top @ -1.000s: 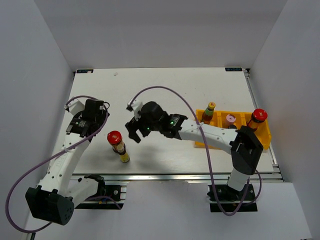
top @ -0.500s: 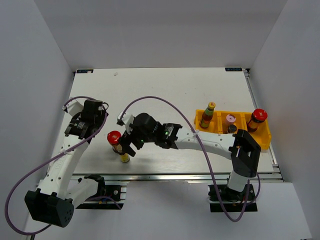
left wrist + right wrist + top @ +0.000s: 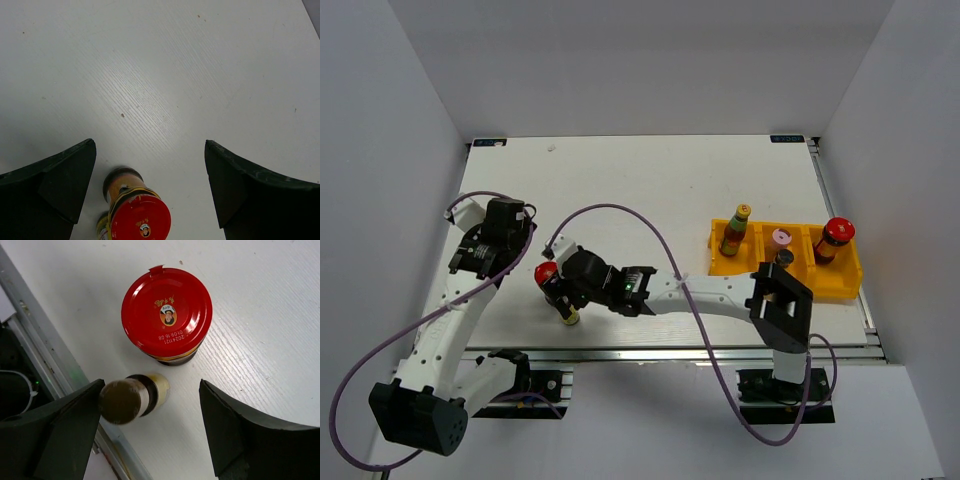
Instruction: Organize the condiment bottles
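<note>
Top external view shows the yellow tray (image 3: 838, 286) at the right side of the table (image 3: 650, 180). It holds an orange-capped bottle (image 3: 735, 230), a pink-capped bottle (image 3: 780, 239), a black-capped bottle (image 3: 784, 257) and a red-capped jar (image 3: 834, 238). Well apart, near the front-left edge, a second red-capped jar (image 3: 544, 272) stands just beside a slim bottle (image 3: 569, 316). The right arm lies stretched low across the table, partly covering both.

Right wrist view alone shows the right gripper (image 3: 151, 388) with jaws apart. The slim bottle sits between them, close to the finger at picture left; contact cannot be told.

Left wrist view shows the left gripper (image 3: 150, 145) spread wide and holding nothing.
</note>
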### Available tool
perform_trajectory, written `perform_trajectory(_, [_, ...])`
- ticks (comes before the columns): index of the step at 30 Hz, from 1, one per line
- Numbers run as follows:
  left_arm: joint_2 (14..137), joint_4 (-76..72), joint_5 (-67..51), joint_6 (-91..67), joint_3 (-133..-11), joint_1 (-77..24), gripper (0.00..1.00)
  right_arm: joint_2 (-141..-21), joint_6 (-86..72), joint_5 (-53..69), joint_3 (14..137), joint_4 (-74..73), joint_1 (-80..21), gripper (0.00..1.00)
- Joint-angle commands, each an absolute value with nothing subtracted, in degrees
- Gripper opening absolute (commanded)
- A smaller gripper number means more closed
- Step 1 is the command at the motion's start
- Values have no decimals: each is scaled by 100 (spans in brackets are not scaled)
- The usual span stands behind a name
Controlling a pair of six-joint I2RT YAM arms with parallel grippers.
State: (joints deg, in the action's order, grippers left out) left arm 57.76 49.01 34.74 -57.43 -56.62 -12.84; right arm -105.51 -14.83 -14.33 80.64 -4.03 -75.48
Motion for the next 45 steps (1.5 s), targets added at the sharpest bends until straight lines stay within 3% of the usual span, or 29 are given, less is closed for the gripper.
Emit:
perform_trajectory(1, [5616,4834,3516,-5713,-5616,-1257,98,-10792,-1573,-1968,8490,-175,-7725,80])
perform_trajectory(6, [5599,4825,3542,-5713,-5599,-1266,98,-10951,-1529,-2197,8596,-211,-7840,74])
perform_trajectory(9, [5607,4799,3533,-5695,-5607,-1266,98,-11048,-1503,-2416,8701,-307,-7919,64])
perform_trajectory(12, [5616,4790,3525,-5678,-5599,-1266,98,-11022,-1442,-2741,8684,-360,-8015,45])
perform_trajectory(16, [5599,4773,3533,-5686,-5581,-1257,98,-10785,-1406,-2979,8491,-273,-8112,27])
perform_trajectory(22, [5528,4764,3533,-5669,-5563,-1257,98,-10425,-1371,-3181,8244,-140,-8112,13])
perform_trajectory(27, [5449,4746,3525,-5643,-5546,-1257,98,-9775,-1292,-3174,7859,-343,-7753,11])
perform_trajectory(37, [5405,4387,3384,-5379,-5441,-1257,98,-7509,-1810,-2769,6444,-677,-5856,10])
perform_trajectory(45, [5502,3894,3138,-5142,-5247,-1257,98,-6093,-2065,-3551,5898,-1520,-4749,11])
